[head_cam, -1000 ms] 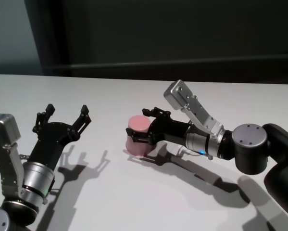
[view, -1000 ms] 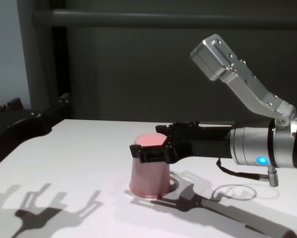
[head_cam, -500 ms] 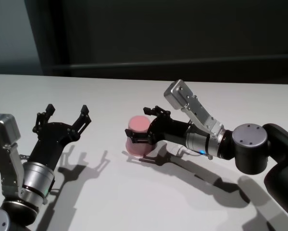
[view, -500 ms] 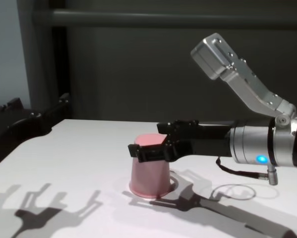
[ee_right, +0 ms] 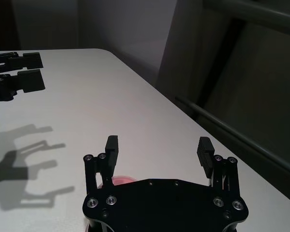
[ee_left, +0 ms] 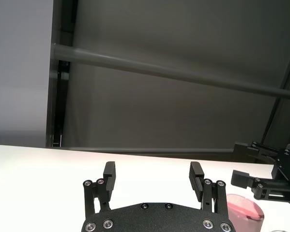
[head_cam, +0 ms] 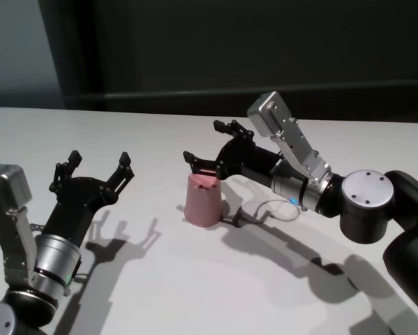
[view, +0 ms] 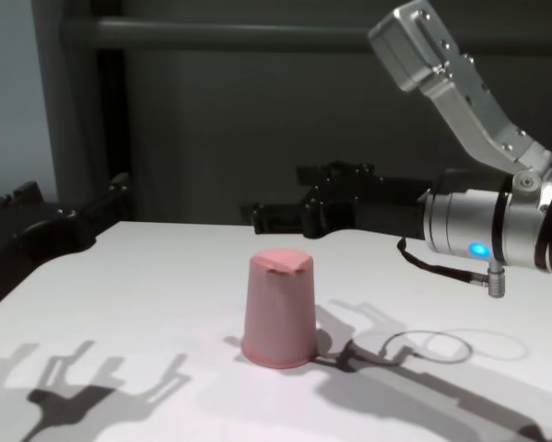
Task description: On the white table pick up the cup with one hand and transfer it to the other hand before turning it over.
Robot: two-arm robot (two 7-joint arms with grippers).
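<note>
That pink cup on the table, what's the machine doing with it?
The pink cup stands upside down on the white table, with nothing gripping it. The right arm's tool hangs just above it with its fingers spread open and not touching. The left arm's tool waits off to the side, also open and empty. The cup looks already turned over and set down.

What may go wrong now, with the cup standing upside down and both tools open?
1. The right tool hovers open just above the cup; a low sideways move might knock the cup over.
2. The cup stands rim down on the table, so it could roll if tipped.
3. The left tool waits open, apart from the cup; its reach toward it may cross the right arm.
</note>
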